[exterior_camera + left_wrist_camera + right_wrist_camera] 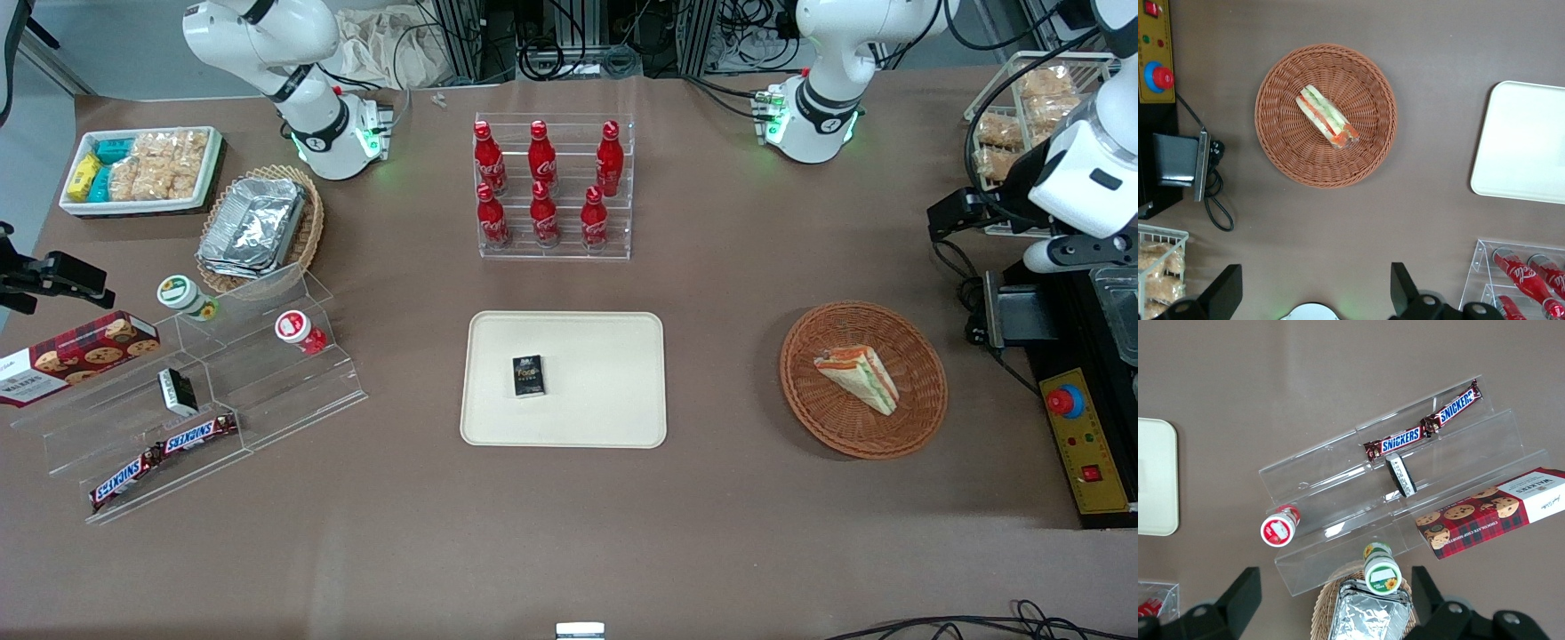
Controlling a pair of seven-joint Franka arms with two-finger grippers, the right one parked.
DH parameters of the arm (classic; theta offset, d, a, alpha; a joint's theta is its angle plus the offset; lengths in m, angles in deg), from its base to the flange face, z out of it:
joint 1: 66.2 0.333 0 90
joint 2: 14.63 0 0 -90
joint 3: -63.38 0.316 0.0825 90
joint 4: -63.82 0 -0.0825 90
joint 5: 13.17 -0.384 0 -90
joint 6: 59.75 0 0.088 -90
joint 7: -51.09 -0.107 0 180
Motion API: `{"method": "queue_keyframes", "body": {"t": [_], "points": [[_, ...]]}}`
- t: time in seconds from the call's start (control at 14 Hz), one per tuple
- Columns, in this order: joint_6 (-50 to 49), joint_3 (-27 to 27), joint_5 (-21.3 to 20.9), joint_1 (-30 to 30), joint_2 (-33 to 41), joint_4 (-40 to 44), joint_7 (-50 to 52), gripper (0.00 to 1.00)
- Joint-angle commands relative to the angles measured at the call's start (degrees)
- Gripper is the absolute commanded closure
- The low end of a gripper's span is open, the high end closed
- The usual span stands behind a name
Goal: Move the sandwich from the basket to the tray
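The sandwich (858,378) (1326,119), a pale wedge with orange, red and green layers, lies in the round orange-brown wicker basket (800,391) (1275,143). The cream tray (605,409) (1525,147) lies flat mid-table, beside the basket toward the parked arm's end, with a small black box (528,375) on it. My left gripper (958,213) (1315,290) hangs high above the table at the working arm's end, farther from the front camera than the basket. It is open, its fingers wide apart over bare tabletop, holding nothing.
A clear rack of red cola bottles (553,191) (1521,273) stands farther from the front camera than the tray. A yellow control box with a red button (1080,444) (1155,60) and a wire basket of snacks (1022,116) (1158,267) flank the working arm. A clear snack stand (204,391) sits at the parked arm's end.
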Motion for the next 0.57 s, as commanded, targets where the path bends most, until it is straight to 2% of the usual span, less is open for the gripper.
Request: {"method": "queue_keyframes", "body": {"t": [0.0, 0.5], "points": [[3.2, 0.0, -0.2, 0.2, 0.6, -3.5, 4.0, 0.00], [11.9, 0.0, -0.6, 0.2, -0.3, -11.0, 13.4, 0.00]]}}
